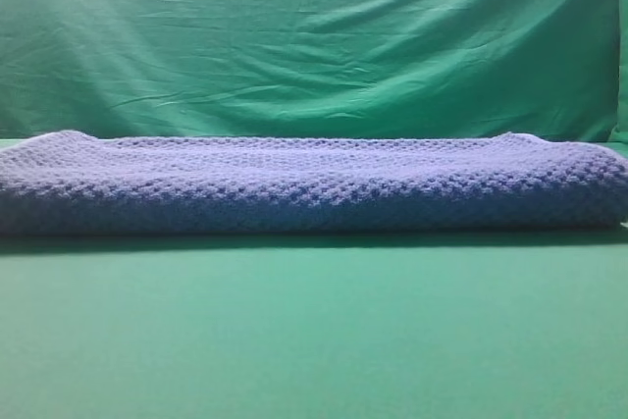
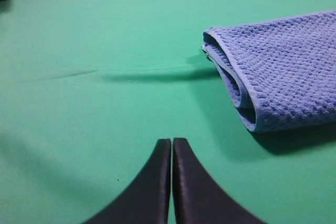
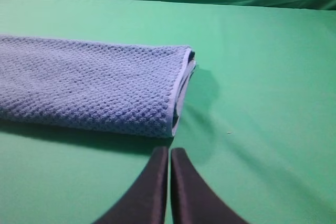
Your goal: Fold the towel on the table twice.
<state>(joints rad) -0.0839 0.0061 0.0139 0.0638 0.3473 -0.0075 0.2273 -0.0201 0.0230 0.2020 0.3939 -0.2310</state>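
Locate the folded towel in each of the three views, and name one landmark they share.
Exterior high: the towel spans the full width across the middle, on the table.
Left wrist: its layered, hemmed end sits at the upper right, ahead and right of the shut left gripper.
Right wrist: it fills the left-centre, ahead and left of the shut right gripper.
Shared landmark: the wrinkled green backdrop.

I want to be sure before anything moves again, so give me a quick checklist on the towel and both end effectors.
1. Towel lies on the table, layered at both ends: ok.
2. Two folds done: cannot tell; layers show, count unclear.
3. Left end effector shut, holding nothing: ok.
4. Right end effector shut, holding nothing: ok.
5. Both end effectors apart from the towel: ok.
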